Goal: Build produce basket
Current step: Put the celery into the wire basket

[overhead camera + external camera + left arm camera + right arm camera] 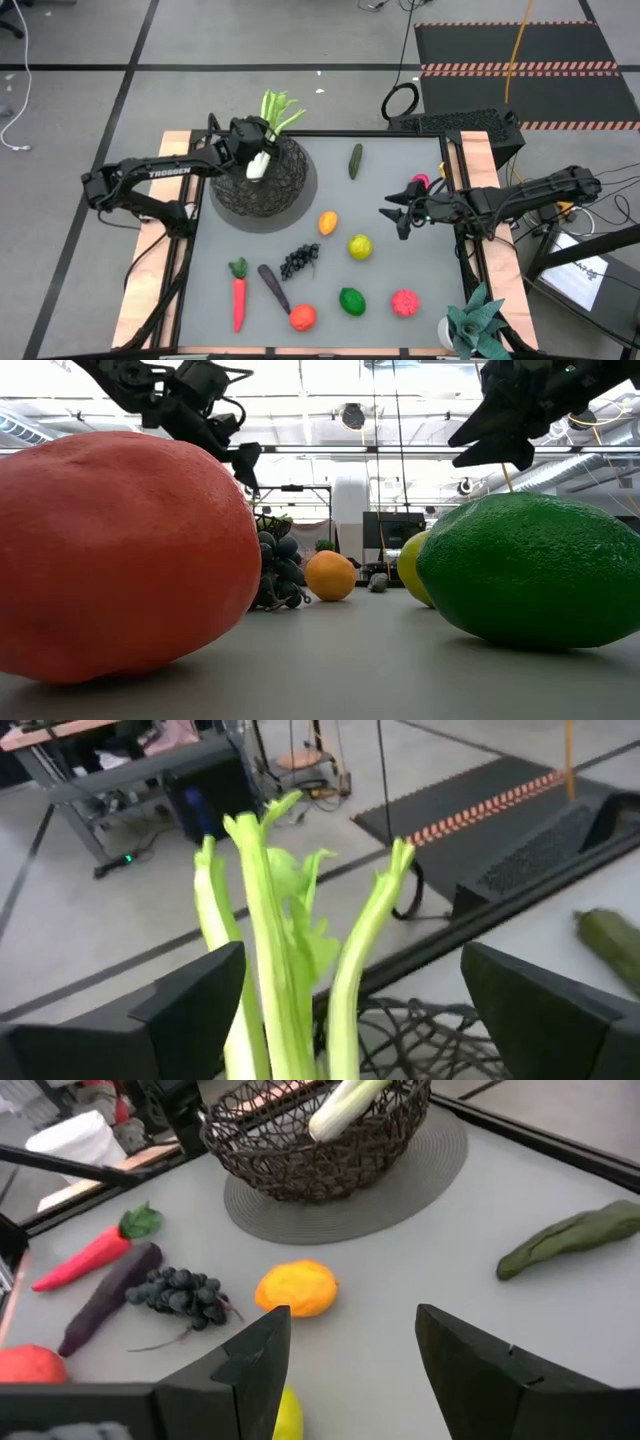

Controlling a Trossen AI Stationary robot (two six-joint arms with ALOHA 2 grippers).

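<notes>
Leek [270, 950] stands between the left hand's [340, 1010] spread fingers; overhead, in basket [262, 180].

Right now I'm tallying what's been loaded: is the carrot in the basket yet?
No: in the high view the carrot lies on the table near its front left, well apart from the basket, which holds only the leek.

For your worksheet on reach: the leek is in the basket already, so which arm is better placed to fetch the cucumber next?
Probably the right. Its gripper hangs empty, jaws apart, near the cucumber, while the left gripper is over the basket at the leek.
</notes>
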